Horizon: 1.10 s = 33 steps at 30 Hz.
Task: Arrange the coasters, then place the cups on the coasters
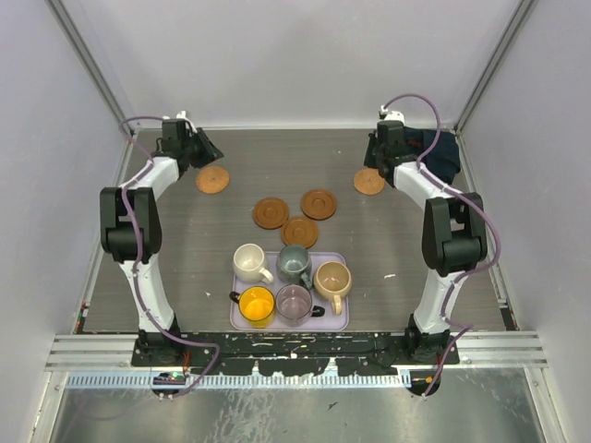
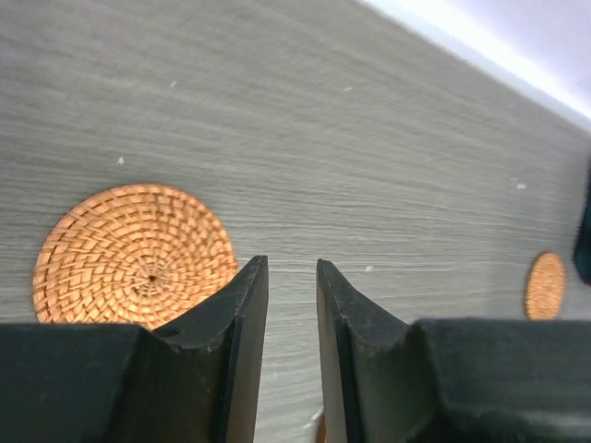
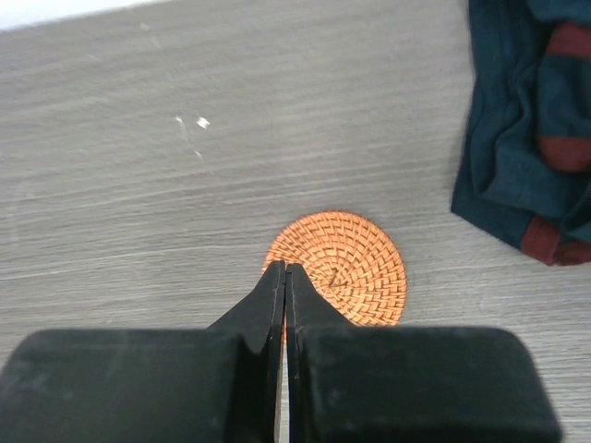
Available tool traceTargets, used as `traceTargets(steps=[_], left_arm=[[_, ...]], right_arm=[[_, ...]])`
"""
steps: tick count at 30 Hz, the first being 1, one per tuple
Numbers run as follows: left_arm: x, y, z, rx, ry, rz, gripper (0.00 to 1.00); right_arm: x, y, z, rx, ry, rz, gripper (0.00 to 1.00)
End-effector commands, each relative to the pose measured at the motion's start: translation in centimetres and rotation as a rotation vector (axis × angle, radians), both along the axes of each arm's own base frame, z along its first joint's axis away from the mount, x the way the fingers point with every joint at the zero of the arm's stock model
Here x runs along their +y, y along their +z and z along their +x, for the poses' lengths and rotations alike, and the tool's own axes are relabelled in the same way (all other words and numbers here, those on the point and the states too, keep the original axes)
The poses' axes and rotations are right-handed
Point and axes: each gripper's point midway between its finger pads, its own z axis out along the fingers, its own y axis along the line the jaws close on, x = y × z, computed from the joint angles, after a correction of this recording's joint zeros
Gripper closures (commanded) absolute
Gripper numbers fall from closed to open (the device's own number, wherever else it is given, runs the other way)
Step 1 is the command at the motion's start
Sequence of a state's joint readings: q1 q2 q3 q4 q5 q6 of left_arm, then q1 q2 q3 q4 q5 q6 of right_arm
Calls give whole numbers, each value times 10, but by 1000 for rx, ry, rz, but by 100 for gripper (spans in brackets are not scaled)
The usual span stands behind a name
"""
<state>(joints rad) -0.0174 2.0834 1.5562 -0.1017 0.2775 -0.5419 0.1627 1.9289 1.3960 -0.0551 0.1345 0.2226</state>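
Just beside a coaster at eleven o'clock from the tray, the left gripper stands narrowly parted, empty, while the right gripper (pressed closed) sits at the rim of another coaster, one o'clock.

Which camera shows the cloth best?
Right wrist: the cloth is close, its red stripes clear. Top view shows it small, partly hidden by the right arm. Left wrist shows nothing sure of it.

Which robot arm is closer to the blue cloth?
Right. The right arm reaches up just beside the cloth in the far right corner; the left arm is way across, at the far left corner.
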Motion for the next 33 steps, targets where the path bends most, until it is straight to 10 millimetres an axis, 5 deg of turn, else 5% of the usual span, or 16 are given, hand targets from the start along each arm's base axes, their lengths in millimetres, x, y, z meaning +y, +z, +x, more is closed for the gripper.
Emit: traceTargets(steps=[1,3,5,7,9,13,24,33], left_arm=[[-3,84,-2,-215,-30,-22,71],[-11,84,-16,-216,-59,-51,71],[-23,78,-33,-209,-98,-73,69],[-37,69,-53,-201,-140,-77,51],[-52,59,-70,-194,-179,-80,38],[-88,47,-100,-180,-291,-44,32],[-150,22,-134,-88,-461,-72,39],[-164,-10,-153,5,-518,-17,41]], right_arm=[[23,63,-5,-138,94,26,95],[39,64,-19,-128,135,32,92],[55,58,-34,-111,178,28,77],[70,50,-47,-90,213,22,64],[85,40,-60,-66,245,16,59],[108,23,-77,-26,297,-6,57],[159,-15,-107,71,527,-68,44],[175,-41,-126,142,680,-92,36]])
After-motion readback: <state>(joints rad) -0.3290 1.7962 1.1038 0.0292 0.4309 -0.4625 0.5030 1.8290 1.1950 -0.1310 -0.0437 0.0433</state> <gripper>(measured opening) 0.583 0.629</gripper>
